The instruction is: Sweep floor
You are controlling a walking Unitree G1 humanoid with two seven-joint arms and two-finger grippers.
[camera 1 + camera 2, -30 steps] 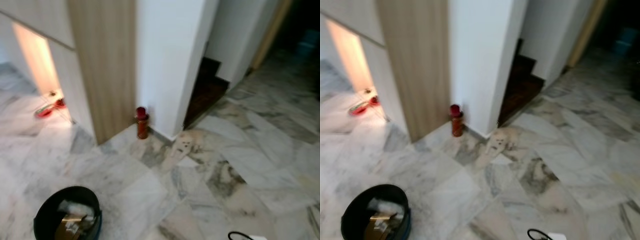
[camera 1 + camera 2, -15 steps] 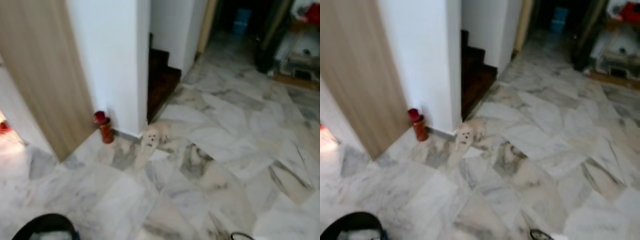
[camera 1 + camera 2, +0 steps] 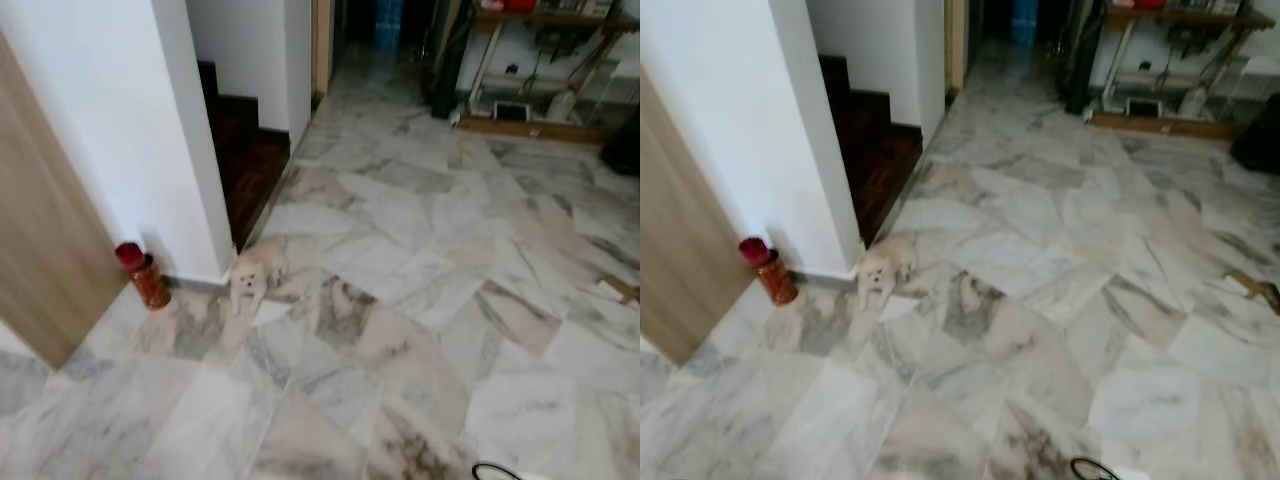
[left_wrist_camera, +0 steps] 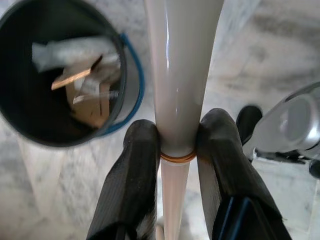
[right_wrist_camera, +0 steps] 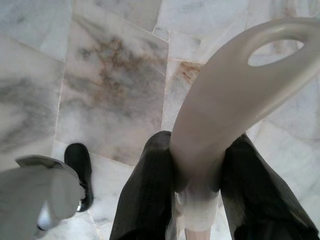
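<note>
Head views, left to right: wooden panel (image 3: 45, 270) at the far left edge, then a white wall corner (image 3: 130, 140). A small red-capped canister (image 3: 143, 277) stands on the floor at the foot of that corner. Just beside it lies a small pale fluffy dog. Dark wooden steps (image 3: 245, 160) run back behind the corner. Marble floor (image 3: 420, 260) opens out to the right, with a shelf unit (image 3: 540, 70) at the far end.

Left hand (image 4: 175, 150): its two black fingers (image 4: 137, 165) are pinched on a cream broom handle (image 4: 180, 75), at an orange ring where the shaft narrows. Below it, a black bin (image 4: 65, 75) with a blue rim holds paper and cardboard scraps; judged to be the collection point for sweepings, kept near for that reason.

Right hand (image 5: 197, 165): fingers (image 5: 150, 190) clamped around the same kind of cream handle at its looped top end (image 5: 250, 65), with bare marble beneath. One grip on a shaft and one on a looped handle, at nearly the same height, suits two separate tools, likely a broom in the left hand and a dustpan in the right.

Judgement: floor ahead looks largely free of debris except a small brown item at the right edge; sweeping stroke not yet begun here.
</note>
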